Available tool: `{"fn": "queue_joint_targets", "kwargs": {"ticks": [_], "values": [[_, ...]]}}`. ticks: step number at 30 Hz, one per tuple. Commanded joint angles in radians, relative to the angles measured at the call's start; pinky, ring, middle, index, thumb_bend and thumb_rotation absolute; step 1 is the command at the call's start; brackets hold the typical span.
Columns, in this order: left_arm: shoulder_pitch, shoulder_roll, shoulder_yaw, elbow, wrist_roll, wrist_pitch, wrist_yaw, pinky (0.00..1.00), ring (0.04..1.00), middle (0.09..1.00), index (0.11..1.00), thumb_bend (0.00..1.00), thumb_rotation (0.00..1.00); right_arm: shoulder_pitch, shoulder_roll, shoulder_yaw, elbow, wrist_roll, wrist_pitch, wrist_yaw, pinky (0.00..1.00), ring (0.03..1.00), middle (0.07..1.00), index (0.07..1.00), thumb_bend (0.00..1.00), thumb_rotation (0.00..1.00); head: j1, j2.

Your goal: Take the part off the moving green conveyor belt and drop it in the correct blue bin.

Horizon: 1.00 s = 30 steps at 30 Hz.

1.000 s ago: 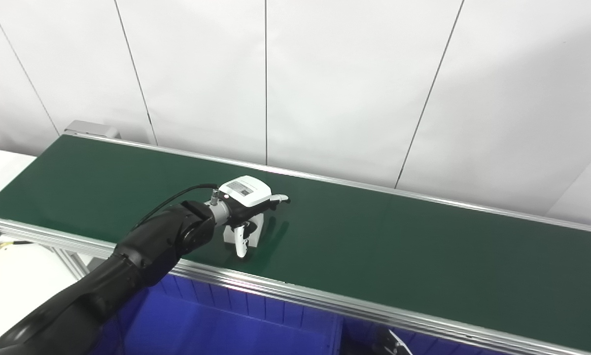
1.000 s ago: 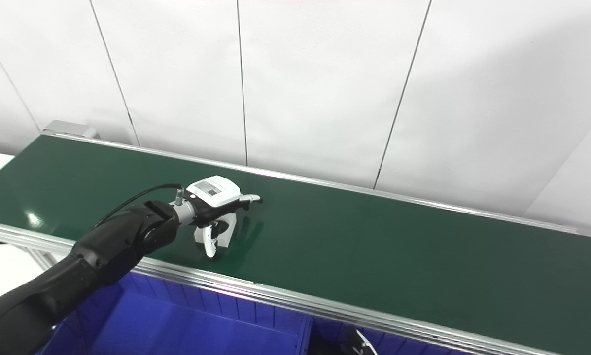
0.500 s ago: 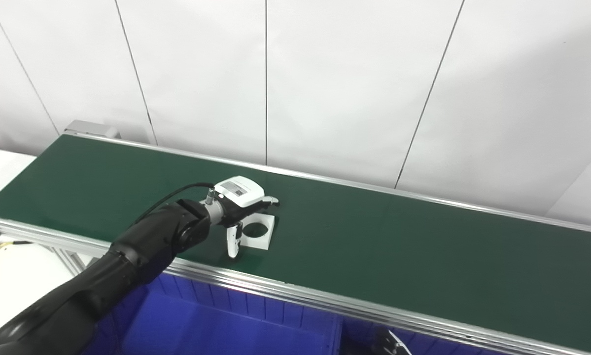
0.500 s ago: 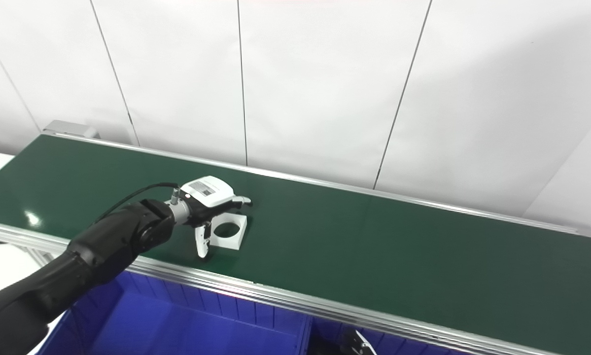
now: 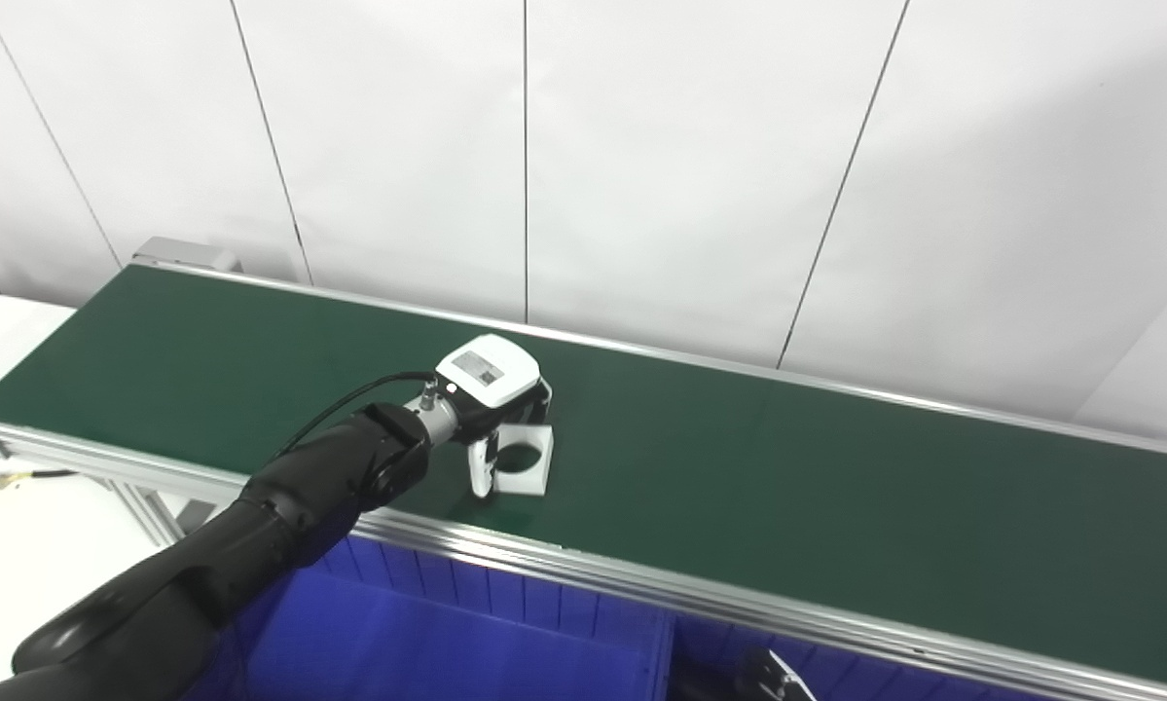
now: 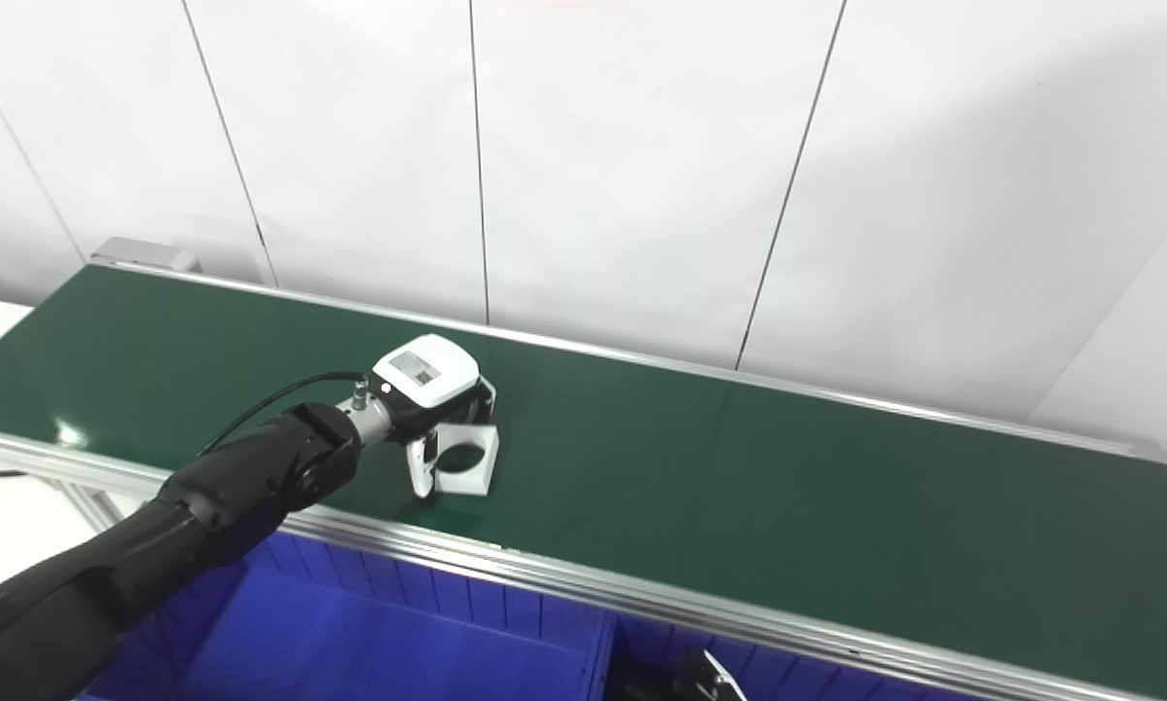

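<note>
A white square part (image 5: 525, 458) with a round hole sits on the green conveyor belt (image 5: 787, 506), near its front edge, and looks slightly tipped up. My left hand (image 5: 493, 409) is over it, arm reaching in from the lower left. The thumb (image 5: 481, 473) presses the part's left side and the fingers (image 6: 487, 391) curl down behind its far edge, so the hand is shut on the part. A small dark piece with a white edge (image 5: 773, 677) at the bottom edge may be my right hand; its state is hidden.
Blue bins (image 5: 466, 643) stand below the belt's front rail, one under my left arm and another (image 6: 641, 633) to its right past a divider. A white panelled wall runs behind the belt. A white table (image 5: 18, 545) lies at the left.
The fingers were stretched out flat over the part; now they curl down behind it and the thumb has closed against its side. The hand and part sit a little further right. The camera shifted slightly.
</note>
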<state>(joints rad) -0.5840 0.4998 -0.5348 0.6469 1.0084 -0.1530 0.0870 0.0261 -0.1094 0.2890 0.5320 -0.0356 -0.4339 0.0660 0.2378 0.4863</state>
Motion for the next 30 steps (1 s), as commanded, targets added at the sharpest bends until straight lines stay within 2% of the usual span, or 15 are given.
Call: {"fn": "queue_joint_targets", "kwargs": {"ticks": [1, 5, 6, 8, 11, 15, 18, 22, 27, 30], "values": [[-0.027, 0.029, -0.001, 0.024, 0.025, 0.035, 0.032, 0.2, 0.269, 0.455, 0.491, 0.53, 0.0, -0.006, 0.006, 0.001, -0.025, 0.001, -0.036, -0.002, 0.8, 0.844, 0.889, 0.89, 0.91, 0.98, -0.002, 0.001], [-0.03, 0.029, -0.006, 0.024, 0.022, 0.031, 0.044, 0.19, 0.262, 0.471, 0.484, 0.53, 0.0, -0.005, 0.008, -0.001, -0.026, 0.004, -0.036, 0.004, 0.8, 0.844, 0.89, 0.892, 0.92, 0.98, -0.002, 0.001], [-0.031, 0.029, -0.008, 0.023, 0.023, 0.032, 0.046, 0.21, 0.283, 0.434, 0.494, 0.52, 0.0, -0.005, 0.008, -0.002, -0.027, 0.006, -0.036, 0.008, 0.8, 0.845, 0.89, 0.893, 0.92, 0.98, -0.001, 0.002], [-0.034, 0.028, -0.011, 0.024, 0.022, 0.031, 0.051, 0.2, 0.269, 0.468, 0.486, 0.53, 0.0, -0.005, 0.009, -0.003, -0.026, 0.007, -0.036, 0.011, 0.8, 0.846, 0.89, 0.894, 0.91, 0.98, -0.001, 0.002], [-0.036, 0.031, -0.012, 0.015, 0.02, 0.029, 0.048, 0.18, 0.253, 0.472, 0.485, 0.53, 0.0, -0.006, 0.009, -0.001, -0.024, 0.003, -0.036, 0.007, 0.8, 0.846, 0.891, 0.895, 0.91, 0.99, 0.0, 0.001], [-0.035, 0.039, -0.002, -0.034, 0.005, 0.048, -0.022, 0.2, 0.276, 0.474, 0.486, 0.53, 0.0, -0.005, 0.007, 0.001, -0.026, 0.0, -0.036, 0.003, 0.81, 0.849, 0.89, 0.896, 0.91, 0.99, 0.011, 0.006], [-0.027, 0.048, 0.015, -0.099, -0.007, 0.065, -0.087, 0.22, 0.303, 0.419, 0.51, 0.52, 0.0, -0.006, 0.007, -0.001, -0.026, 0.003, -0.036, 0.006, 0.81, 0.849, 0.89, 0.895, 0.91, 0.99, 0.017, 0.008], [-0.008, 0.061, 0.051, -0.201, -0.031, 0.071, -0.151, 0.24, 0.316, 0.409, 0.514, 0.52, 0.0, -0.009, 0.005, -0.001, -0.022, 0.002, -0.036, 0.005, 0.81, 0.849, 0.89, 0.897, 0.91, 1.0, 0.025, 0.01], [0.024, 0.088, 0.099, -0.337, -0.079, 0.069, -0.233, 0.25, 0.337, 0.418, 0.516, 0.52, 0.0, -0.009, 0.007, -0.003, -0.022, 0.004, -0.036, 0.009, 0.81, 0.85, 0.89, 0.899, 0.91, 1.0, 0.033, 0.015], [0.042, 0.107, 0.126, -0.426, -0.098, 0.072, -0.293, 0.33, 0.413, 0.454, 0.505, 0.53, 0.0, -0.011, 0.007, -0.004, -0.023, 0.006, -0.036, 0.013, 0.81, 0.851, 0.894, 0.899, 0.91, 0.99, 0.041, 0.018]]}}
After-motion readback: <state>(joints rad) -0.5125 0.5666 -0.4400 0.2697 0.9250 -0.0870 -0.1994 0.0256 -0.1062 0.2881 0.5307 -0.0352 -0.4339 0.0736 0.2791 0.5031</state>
